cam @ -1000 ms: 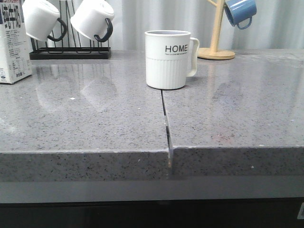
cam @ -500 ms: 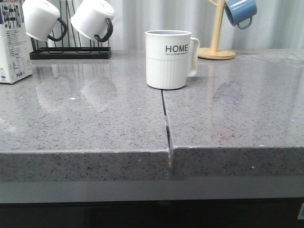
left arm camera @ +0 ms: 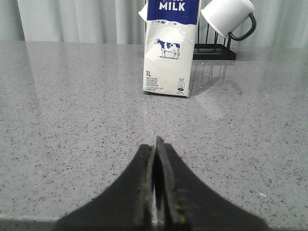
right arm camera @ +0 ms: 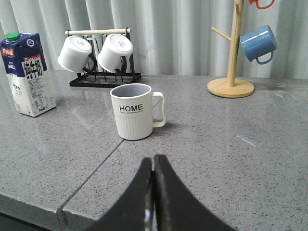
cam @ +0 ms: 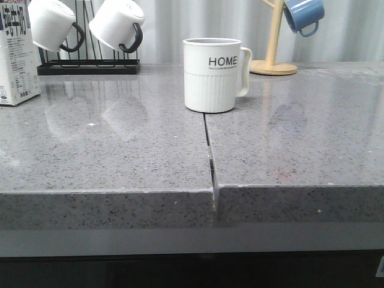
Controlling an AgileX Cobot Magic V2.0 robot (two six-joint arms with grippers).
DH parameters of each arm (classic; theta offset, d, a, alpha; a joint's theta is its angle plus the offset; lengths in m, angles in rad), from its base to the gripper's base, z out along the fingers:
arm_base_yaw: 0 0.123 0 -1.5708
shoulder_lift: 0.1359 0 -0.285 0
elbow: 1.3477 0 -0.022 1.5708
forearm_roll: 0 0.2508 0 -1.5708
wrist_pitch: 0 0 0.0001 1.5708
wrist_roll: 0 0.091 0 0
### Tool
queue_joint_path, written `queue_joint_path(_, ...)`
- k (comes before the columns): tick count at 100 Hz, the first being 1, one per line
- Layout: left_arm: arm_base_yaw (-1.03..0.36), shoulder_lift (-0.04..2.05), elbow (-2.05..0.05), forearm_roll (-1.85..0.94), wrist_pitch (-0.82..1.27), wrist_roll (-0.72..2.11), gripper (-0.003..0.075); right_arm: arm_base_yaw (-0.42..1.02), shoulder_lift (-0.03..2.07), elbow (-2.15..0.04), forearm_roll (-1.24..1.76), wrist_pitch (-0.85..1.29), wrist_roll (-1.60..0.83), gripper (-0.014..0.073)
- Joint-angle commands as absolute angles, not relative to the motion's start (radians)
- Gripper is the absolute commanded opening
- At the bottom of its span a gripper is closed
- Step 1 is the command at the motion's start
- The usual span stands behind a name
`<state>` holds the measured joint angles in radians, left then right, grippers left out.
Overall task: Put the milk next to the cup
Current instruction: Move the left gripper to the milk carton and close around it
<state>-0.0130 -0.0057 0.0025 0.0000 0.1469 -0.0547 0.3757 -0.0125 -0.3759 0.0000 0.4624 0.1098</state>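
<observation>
Milk point(cam: 17, 57) stands upright at the far left edge of the front frame, partly cut off, on the grey surface point(cam: 120, 150). Cup point(cam: 212, 75) stands upright at upper centre of that frame, handle to the right, well apart from the milk. Black rack point(cam: 89, 67) with two white mugs sits behind, upper left; wooden stand point(cam: 274, 42) with a blue mug point(cam: 303, 15), upper right. Left pincer point(left arm camera: 157, 187) is closed, fingers together, holding nothing, facing the milk. Right pincer point(right arm camera: 153, 192) is likewise closed and empty, facing the cup.
</observation>
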Motion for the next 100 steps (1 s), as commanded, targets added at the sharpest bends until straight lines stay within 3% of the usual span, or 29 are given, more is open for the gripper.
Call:
queue_joint_path(1,-0.010,-0.038,0.027,-0.012,0.082,-0.061,-0.0021,0.374,-0.025,-0.398,-0.005,0.385,0.109,-0.0069)
queue_joint_path(21,-0.020,0.030,-0.098,0.000,0.179,-0.062,-0.0021,0.374,-0.025,-0.398,-0.005,0.385,0.109,-0.0069)
queue_joint_path(55,-0.021,0.371,-0.331,0.000,0.266,-0.062,-0.0010,0.374,-0.025,-0.398,-0.005,0.385,0.109,-0.0069)
queue_joint_path(65,-0.021,0.457,-0.358,0.000,0.198,-0.062,0.0124,0.374,-0.025,-0.398,-0.005,0.385,0.109,-0.0069)
queue_joint_path(84,-0.021,0.594,-0.372,-0.006,0.006,-0.064,0.0713,0.374,-0.025,-0.398,-0.005,0.385,0.109,-0.0069)
queue_joint_path(100,-0.021,0.718,-0.411,-0.010,-0.052,-0.066,0.0636,0.374,-0.025,-0.398,-0.005,0.385,0.109,-0.0069)
